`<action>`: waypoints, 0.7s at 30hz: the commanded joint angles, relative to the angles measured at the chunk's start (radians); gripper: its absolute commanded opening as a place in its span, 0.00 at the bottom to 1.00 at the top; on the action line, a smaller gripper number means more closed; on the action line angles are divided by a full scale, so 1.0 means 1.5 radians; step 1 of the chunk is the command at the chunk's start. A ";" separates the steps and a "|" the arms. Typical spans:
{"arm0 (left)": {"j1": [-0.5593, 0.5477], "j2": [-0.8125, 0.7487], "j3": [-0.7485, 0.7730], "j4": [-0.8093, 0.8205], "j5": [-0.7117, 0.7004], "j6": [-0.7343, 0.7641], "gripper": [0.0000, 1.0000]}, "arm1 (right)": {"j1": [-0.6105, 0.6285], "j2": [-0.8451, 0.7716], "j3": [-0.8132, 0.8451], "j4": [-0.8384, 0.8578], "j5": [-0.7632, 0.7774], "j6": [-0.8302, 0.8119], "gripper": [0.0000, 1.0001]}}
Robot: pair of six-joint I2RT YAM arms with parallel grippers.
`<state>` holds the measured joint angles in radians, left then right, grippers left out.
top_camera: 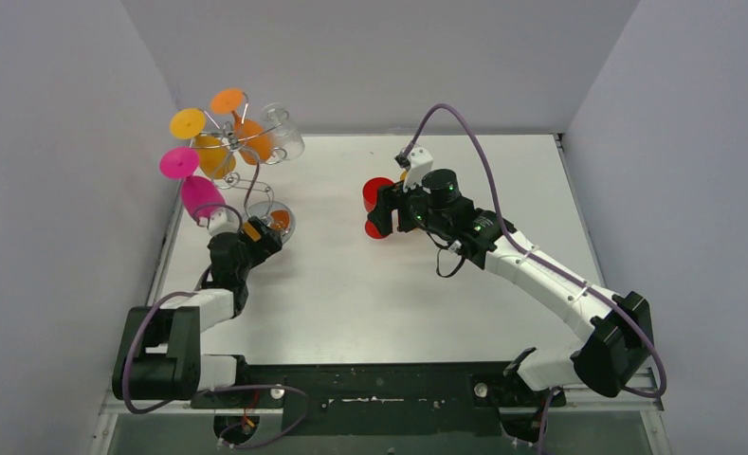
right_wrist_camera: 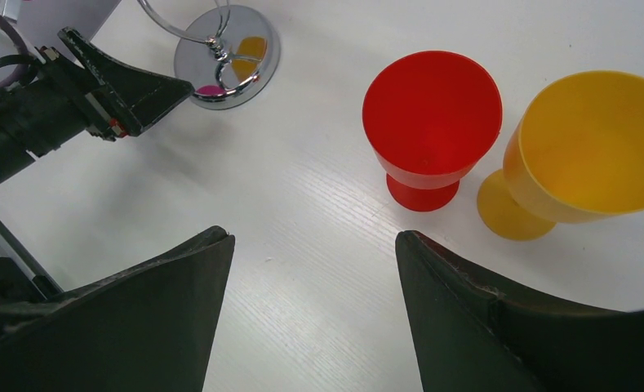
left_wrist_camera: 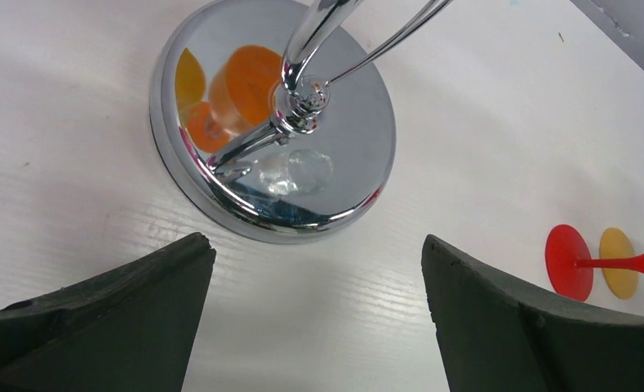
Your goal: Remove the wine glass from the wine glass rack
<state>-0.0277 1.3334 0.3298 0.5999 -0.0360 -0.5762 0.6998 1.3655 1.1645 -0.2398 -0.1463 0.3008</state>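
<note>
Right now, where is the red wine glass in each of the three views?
Top external: red wine glass near the picture's middle.
Left wrist: at the right edge, foot and stem only.
Right wrist: upper middle, upright.
Shared landmark: round base of the wine glass rack.

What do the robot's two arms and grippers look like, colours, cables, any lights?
Both the left arm and the right arm have white links joined by chunky black joint housings. A grey-purple cable loops loosely along each. Small green lights glow on the right arm's black wrist section. The left gripper and right gripper each end in two matte, dark wedge-shaped fingers.
</note>
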 commanded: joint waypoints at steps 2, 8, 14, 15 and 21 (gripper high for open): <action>-0.010 -0.045 -0.016 -0.025 0.002 -0.023 0.97 | -0.004 -0.028 0.004 0.027 -0.001 0.007 0.74; -0.020 -0.092 -0.036 -0.048 0.001 -0.037 0.97 | -0.004 -0.037 -0.002 0.028 -0.001 0.010 0.74; -0.039 -0.155 -0.063 -0.087 -0.003 -0.057 0.98 | -0.004 -0.042 -0.004 0.029 -0.002 0.012 0.75; -0.043 -0.169 -0.066 -0.099 -0.004 -0.061 0.98 | -0.004 -0.042 -0.004 0.029 -0.002 0.013 0.75; -0.086 -0.257 -0.064 -0.180 -0.011 -0.077 0.97 | -0.005 -0.050 -0.005 0.028 -0.001 0.015 0.74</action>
<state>-0.1181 1.0245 0.2237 0.4183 -0.0578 -0.6613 0.6998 1.3334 1.1610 -0.2390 -0.1478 0.3126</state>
